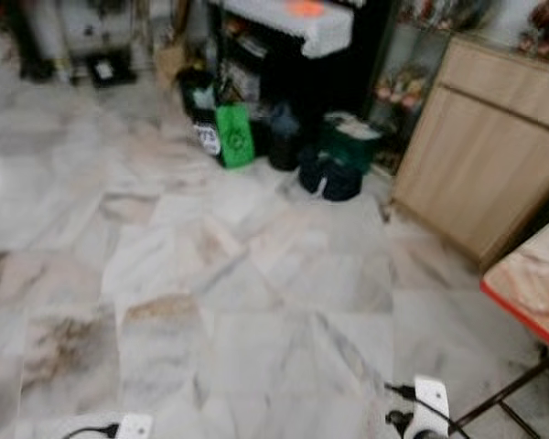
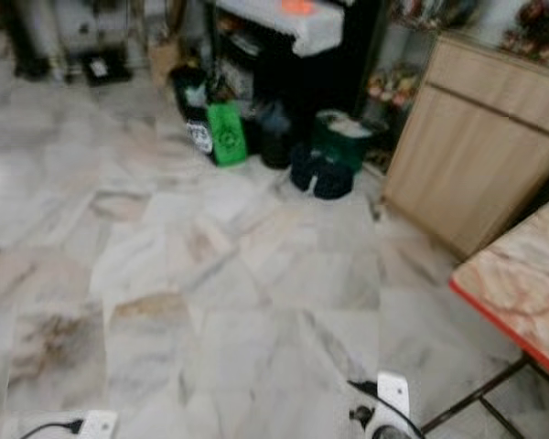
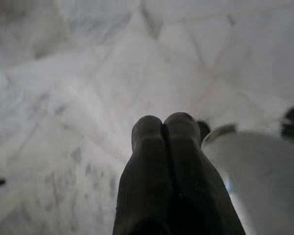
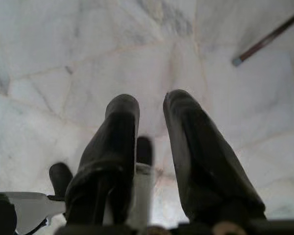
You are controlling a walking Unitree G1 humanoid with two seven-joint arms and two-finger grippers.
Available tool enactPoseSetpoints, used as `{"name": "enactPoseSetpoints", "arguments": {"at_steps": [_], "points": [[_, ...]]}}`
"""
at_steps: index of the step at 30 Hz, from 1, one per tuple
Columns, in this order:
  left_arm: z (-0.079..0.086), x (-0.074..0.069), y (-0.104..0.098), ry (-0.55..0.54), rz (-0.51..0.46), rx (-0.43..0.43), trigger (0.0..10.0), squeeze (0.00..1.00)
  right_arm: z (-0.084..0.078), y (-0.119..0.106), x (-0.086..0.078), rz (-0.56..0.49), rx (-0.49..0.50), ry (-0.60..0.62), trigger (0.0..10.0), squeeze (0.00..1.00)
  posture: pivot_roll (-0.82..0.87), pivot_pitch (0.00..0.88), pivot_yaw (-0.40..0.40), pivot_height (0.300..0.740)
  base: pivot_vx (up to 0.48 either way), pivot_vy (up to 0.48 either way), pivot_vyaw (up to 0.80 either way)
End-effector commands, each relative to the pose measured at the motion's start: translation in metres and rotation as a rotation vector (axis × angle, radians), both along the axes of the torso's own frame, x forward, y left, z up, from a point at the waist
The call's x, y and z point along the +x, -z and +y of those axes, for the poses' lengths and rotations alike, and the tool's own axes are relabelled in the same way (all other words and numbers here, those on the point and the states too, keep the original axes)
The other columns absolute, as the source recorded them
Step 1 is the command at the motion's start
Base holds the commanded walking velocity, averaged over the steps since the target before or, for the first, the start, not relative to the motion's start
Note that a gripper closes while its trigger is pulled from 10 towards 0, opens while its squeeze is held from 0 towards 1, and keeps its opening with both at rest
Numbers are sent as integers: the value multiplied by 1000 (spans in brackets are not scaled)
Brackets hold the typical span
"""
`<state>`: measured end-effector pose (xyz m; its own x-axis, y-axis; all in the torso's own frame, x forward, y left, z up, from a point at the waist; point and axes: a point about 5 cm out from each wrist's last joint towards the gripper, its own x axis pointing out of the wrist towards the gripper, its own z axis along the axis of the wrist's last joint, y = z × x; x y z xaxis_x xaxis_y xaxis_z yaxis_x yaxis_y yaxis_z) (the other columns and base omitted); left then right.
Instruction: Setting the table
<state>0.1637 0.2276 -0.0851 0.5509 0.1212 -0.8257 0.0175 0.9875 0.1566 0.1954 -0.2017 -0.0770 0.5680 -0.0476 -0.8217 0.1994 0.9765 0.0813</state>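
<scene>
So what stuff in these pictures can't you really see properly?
- Table: the right edge of the eye views cuts it off, so what lies on top is unknown.
- Dark bags beside the green bag: too blurred to tell what they hold.
- Shelf items left of the wooden cabinet: blurred, too small.
- Left end effector, right end effector: their fingers hide the floor behind them.

The floor (image 1: 210, 302) spreads ahead. At its far side stands a shelf unit (image 1: 284, 46), with bags (image 1: 233, 133) and pots (image 1: 334, 160) clustered on the floor before it. To the right of these stands a cabinet (image 1: 476, 155). A table (image 1: 535, 283) corner lies nearer on the right, before the cabinet. Both pincers hang above the floor, the left pincer (image 3: 164, 127) and the right pincer (image 4: 149, 105).
</scene>
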Motion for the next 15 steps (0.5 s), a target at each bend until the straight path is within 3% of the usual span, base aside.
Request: {"name": "enactPoseSetpoints", "arguments": {"at_steps": [1, 10, 15], "points": [[-11, 5, 0, 31, 5, 1, 10000, 0, -6, 2, -5, 17, -11, 14, 10000, 0, 129, 0, -26, 740, 0, 0, -781], [-16, 9, 0, 36, 1, 1, 10000, 0, -6, 2, -6, 17, -11, 18, 10000, 0, 126, 0, -20, 740, 0, 0, -781], [-7, 14, -4, 21, -11, 3, 10000, 0, -6, 3, -7, 19, -8, 21, 10000, 0, 128, 0, -14, 740, 0, 0, -781]]}}
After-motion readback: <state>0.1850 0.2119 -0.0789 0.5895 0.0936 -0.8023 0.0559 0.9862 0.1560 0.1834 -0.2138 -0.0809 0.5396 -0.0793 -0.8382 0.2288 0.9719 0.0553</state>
